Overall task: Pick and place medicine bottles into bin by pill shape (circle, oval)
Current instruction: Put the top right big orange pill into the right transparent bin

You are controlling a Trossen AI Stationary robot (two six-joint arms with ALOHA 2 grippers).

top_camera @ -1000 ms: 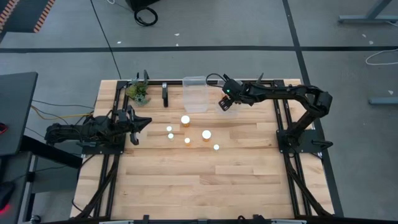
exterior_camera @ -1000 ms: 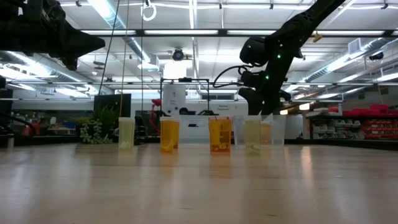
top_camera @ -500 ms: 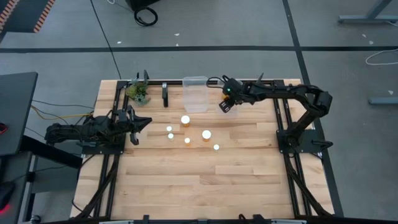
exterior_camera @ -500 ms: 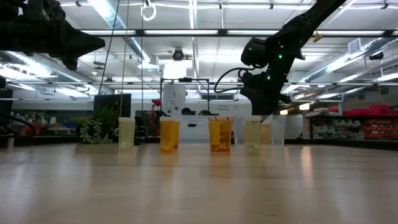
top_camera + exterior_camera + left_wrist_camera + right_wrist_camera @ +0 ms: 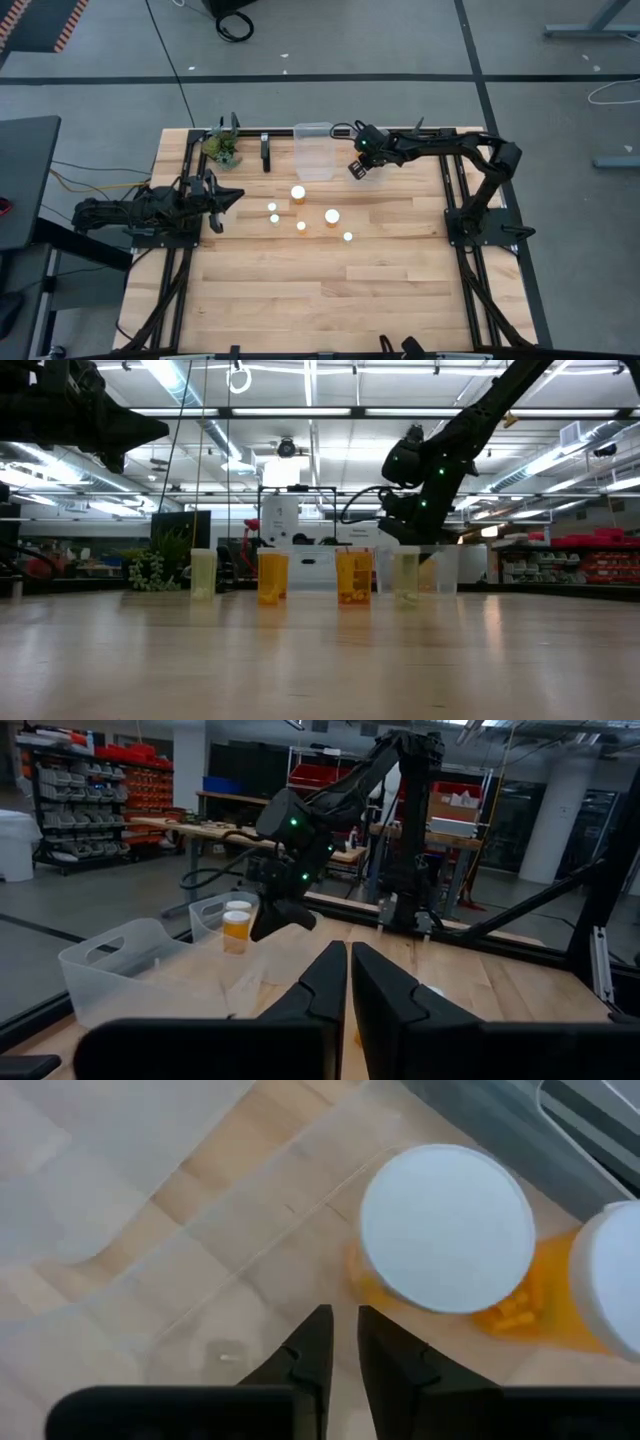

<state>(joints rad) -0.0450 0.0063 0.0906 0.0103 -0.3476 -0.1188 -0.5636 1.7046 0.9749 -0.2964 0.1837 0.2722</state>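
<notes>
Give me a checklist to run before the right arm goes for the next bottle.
1. Right gripper empty and nearly shut: ok.
2. White-capped amber medicine bottle standing in the small clear plastic bin: ok.
3. Six white-capped bottles waiting upright on the wooden table, nearest one: ok.
4. Left gripper parked at the table's left side, shut: ok.
5. Pill shape in the next bottle: cannot tell.

plant sprig [image 5: 222, 148] | table's far-left corner (green) | wooden table [image 5: 330, 290]

Industrial workshop, parts-bin shelving [image 5: 95, 795] (red bins), workbenches [image 5: 200, 828], strip lights [image 5: 310, 412]
</notes>
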